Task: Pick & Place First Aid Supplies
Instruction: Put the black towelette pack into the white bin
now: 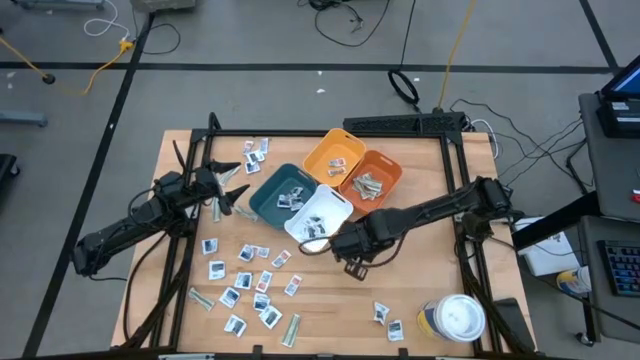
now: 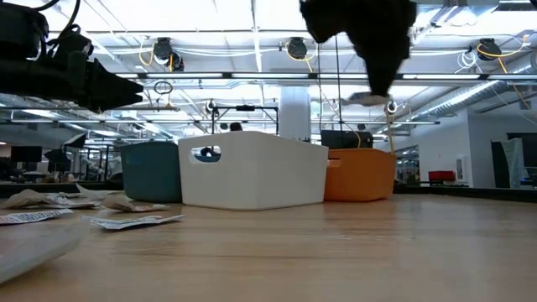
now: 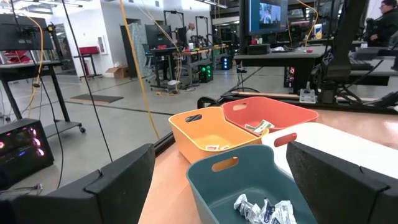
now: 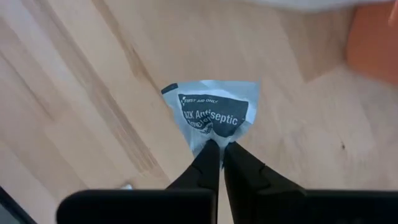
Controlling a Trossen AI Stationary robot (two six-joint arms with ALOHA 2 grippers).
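My right gripper (image 4: 216,147) hangs over the table's middle, just in front of the white bin (image 1: 318,213), and is shut on a white antiseptic packet (image 4: 211,115) with a dark blue label. In the low view the gripper (image 2: 379,80) is high above the tabletop, the packet (image 2: 369,98) below it. Several more packets (image 1: 250,280) lie flat on the wood at the front left, and a few others (image 1: 255,150) at the far left. My left gripper (image 1: 235,190) waits open and level at the table's left, facing the teal bin (image 3: 242,186). My right gripper pinches one edge of the antiseptic packet (image 4: 210,138) between its two fingertips. The fingers come from above, pointing down. The packet hangs below them, lifted clear of the table, its label facing the wrist camera.
Four bins stand together at the middle back: teal (image 1: 285,192), white, yellow-orange (image 1: 333,155) and orange (image 1: 372,177), some with packets inside. A round white-lidded tub (image 1: 460,318) stands at the front right, with two packets (image 1: 388,318) next to it.
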